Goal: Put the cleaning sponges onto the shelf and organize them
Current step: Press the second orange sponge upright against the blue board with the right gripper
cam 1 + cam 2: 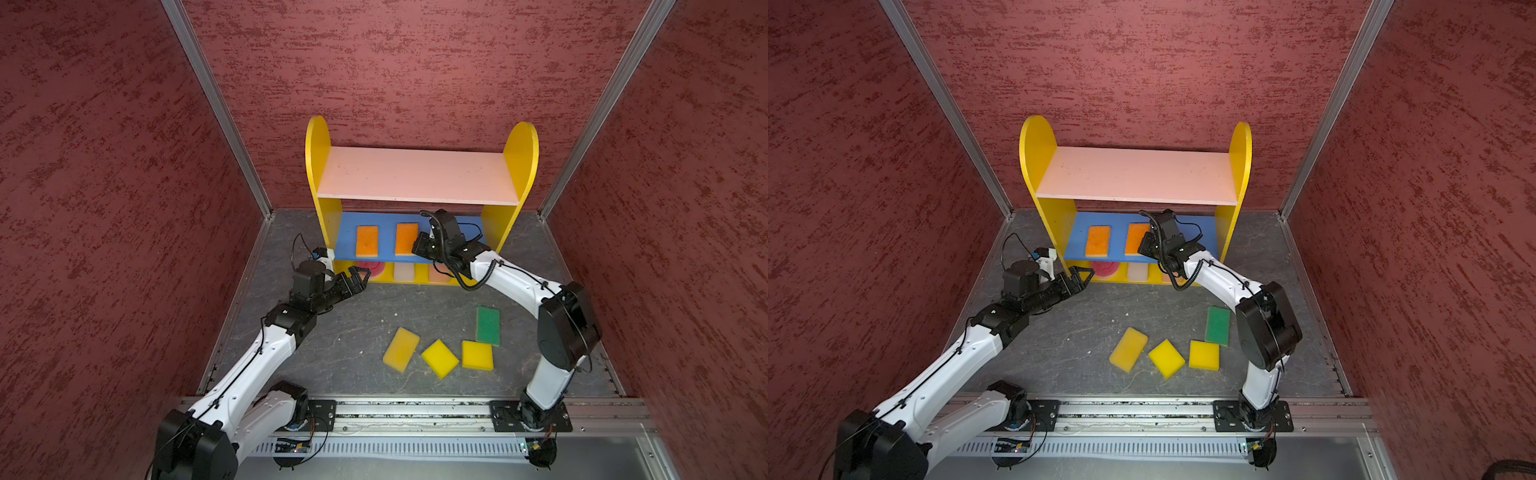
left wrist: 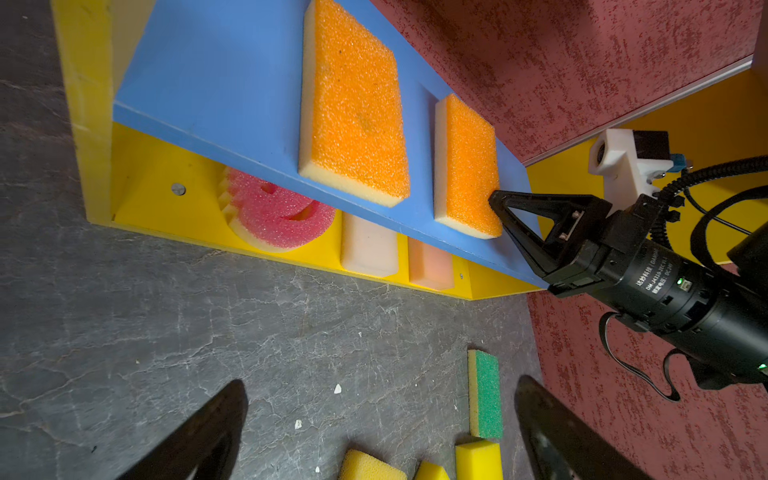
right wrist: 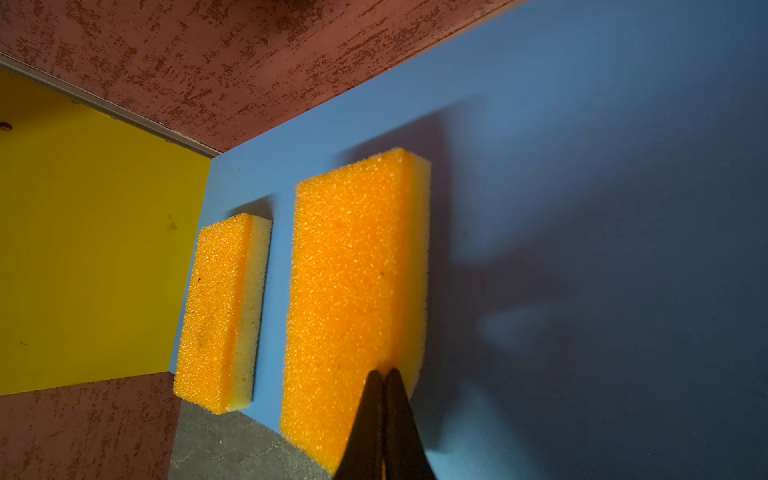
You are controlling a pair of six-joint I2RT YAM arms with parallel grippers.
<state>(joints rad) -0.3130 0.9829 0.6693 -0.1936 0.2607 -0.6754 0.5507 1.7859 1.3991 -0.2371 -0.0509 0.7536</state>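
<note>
The shelf (image 1: 415, 174) (image 1: 1133, 174) stands against the back wall. Two orange sponges (image 1: 367, 241) (image 1: 406, 238) lie on its blue middle board. My right gripper (image 1: 417, 246) (image 3: 384, 374) is shut, with its tips pressed against the right side of the right-hand orange sponge (image 3: 349, 291) and nothing between them. On the yellow base sit a round red-pink sponge (image 2: 278, 216), an off-white one (image 2: 368, 249) and a peach one (image 2: 430, 262). My left gripper (image 1: 363, 276) (image 2: 382, 386) hangs open and empty just in front of the round sponge. The pink top board is bare.
Three yellow sponges (image 1: 401, 349) (image 1: 440, 358) (image 1: 477, 355) and a green-topped one (image 1: 488, 326) lie on the grey floor in front of the shelf, near the right arm's elbow. Red walls close in both sides and the back.
</note>
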